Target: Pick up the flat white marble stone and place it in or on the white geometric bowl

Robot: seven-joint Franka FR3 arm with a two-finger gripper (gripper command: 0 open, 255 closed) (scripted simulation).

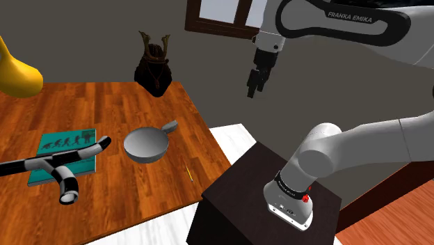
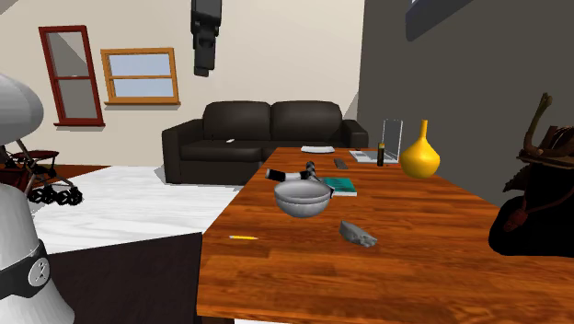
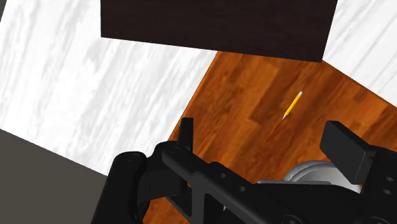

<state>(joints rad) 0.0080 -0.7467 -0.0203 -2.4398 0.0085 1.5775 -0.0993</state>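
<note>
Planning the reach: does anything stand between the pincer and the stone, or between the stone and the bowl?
Nothing visible does. The pincer hangs high in open air; the stone lies near the bowl, with only bare table between them.

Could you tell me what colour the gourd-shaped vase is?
Yellow; the vase shows best in the second exterior view.

Grey bowl [image 3: 313, 172]: nothing is covering it. Yellow vase [image 1: 15, 73], beyond the bowl: picture edge is cropping it.
</note>
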